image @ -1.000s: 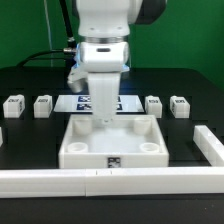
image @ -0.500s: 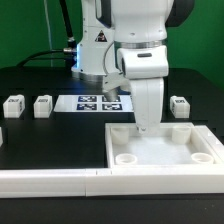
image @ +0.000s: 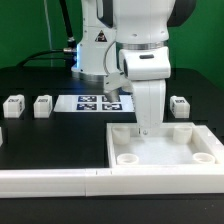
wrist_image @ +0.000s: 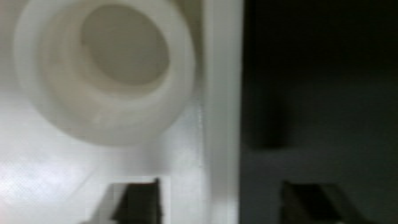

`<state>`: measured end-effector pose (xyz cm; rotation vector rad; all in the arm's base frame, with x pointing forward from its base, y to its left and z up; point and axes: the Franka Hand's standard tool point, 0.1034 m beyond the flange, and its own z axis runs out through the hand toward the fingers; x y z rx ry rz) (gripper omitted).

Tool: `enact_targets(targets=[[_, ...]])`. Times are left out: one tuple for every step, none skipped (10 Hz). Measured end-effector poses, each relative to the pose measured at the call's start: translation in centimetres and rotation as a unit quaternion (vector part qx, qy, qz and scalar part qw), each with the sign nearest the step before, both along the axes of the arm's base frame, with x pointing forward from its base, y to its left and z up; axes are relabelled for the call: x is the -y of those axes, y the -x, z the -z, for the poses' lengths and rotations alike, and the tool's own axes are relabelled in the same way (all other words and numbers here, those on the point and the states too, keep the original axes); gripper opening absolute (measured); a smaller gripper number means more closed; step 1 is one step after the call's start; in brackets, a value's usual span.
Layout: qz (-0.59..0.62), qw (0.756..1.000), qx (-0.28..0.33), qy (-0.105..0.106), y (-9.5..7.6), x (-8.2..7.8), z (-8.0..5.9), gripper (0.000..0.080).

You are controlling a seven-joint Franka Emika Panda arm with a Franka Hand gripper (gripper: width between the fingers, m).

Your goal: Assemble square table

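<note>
The square table's white slab (image: pixel 165 150) lies at the exterior view's right, pushed into the corner of the L-shaped wall, with round sockets at its corners. My gripper (image: pixel 146 128) is down at the slab's far rim. In the wrist view the gripper (wrist_image: pixel 222 195) straddles the raised rim (wrist_image: pixel 217 90). One finger (wrist_image: pixel 134 200) is on the slab side beside a round socket (wrist_image: pixel 107 65). The other finger (wrist_image: pixel 313 200) is over the dark table, with a gap to the rim. Leg blocks (image: pixel 12 105) (image: pixel 43 104) (image: pixel 180 105) stand on the table; the fourth is hidden.
The marker board (image: pixel 92 102) lies behind the slab, partly covered by the arm. The long white L-shaped wall (image: pixel 50 181) runs along the front and up the exterior view's right side. The black table (image: pixel 50 140) shows beside the slab.
One second ago the slab sat in the middle; it and my gripper have moved to the exterior view's right, into the wall's corner. They have moved only slightly in the last half second.
</note>
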<state>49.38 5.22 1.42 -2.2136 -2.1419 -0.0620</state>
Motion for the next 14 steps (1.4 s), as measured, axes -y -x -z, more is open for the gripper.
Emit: enact_targets(targets=[[0.0, 1.0, 0.0, 0.0, 0.0, 0.0, 0.0, 0.0476], [0.0, 1.0, 0.0, 0.0, 0.0, 0.0, 0.0, 0.0476], [0.001, 1.0, 0.0, 0.0, 0.0, 0.1, 0.0, 0.0609], [0.001, 1.0, 0.0, 0.0, 0.0, 0.1, 0.0, 0.0639], [0.001, 1.0, 0.0, 0.0, 0.0, 0.1, 0.0, 0.0639], [0.001, 1.0, 0.0, 0.0, 0.0, 0.1, 0.0, 0.0648], [0.001, 1.0, 0.0, 0.0, 0.0, 0.2, 0.0, 0.0648], [0.002, 1.0, 0.0, 0.0, 0.0, 0.2, 0.0, 0.0649], [0.002, 1.0, 0.0, 0.0, 0.0, 0.2, 0.0, 0.0649], [0.003, 1.0, 0.0, 0.0, 0.0, 0.2, 0.0, 0.0649], [0.04, 0.999, 0.001, 0.003, -0.1, -0.4, -1.0, 0.0649], [0.071, 0.997, 0.003, 0.008, 0.1, -1.2, -2.3, 0.0649], [0.075, 0.997, 0.002, 0.012, 0.3, -1.7, -3.2, 0.0649], [0.114, 0.993, -0.002, 0.014, 0.6, -2.3, -3.6, 0.0649]])
